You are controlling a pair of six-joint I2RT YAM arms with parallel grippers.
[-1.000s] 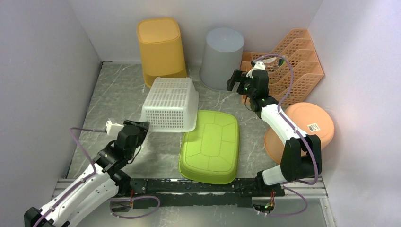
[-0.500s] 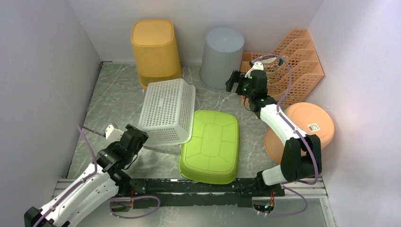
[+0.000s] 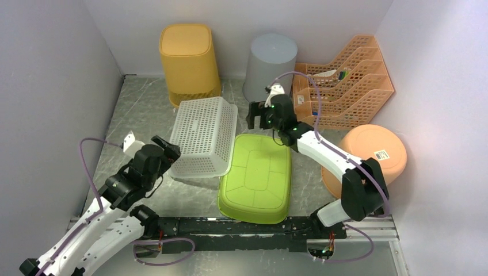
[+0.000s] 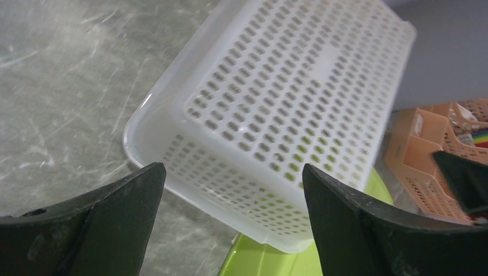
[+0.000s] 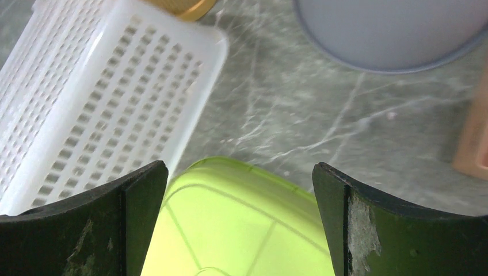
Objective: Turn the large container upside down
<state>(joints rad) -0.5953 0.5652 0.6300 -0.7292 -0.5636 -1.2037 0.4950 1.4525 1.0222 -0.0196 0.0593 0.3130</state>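
The white perforated basket [image 3: 202,135] lies bottom-up in the middle of the table, its right edge over the left edge of the upturned green tub [image 3: 257,179]. My left gripper [image 3: 164,150] is open and empty just off the basket's near-left corner. In the left wrist view the basket [image 4: 288,103] lies beyond the open left gripper [image 4: 233,218], apart from the fingers. My right gripper [image 3: 257,117] is open and empty above the green tub's far edge. In the right wrist view the basket [image 5: 98,109] is at the left and the tub [image 5: 241,224] lies between the fingers of the right gripper [image 5: 239,213].
A yellow bin [image 3: 188,60] and a grey bin [image 3: 270,69] stand bottom-up at the back wall. An orange file rack [image 3: 345,86] is at the back right. An orange bowl [image 3: 368,158] lies bottom-up at the right wall. Side walls enclose the table.
The basket has dropped from a raised tilt at my left gripper to lying bottom-up against the green tub. My right gripper has swung left from the file rack to the tub's far edge.
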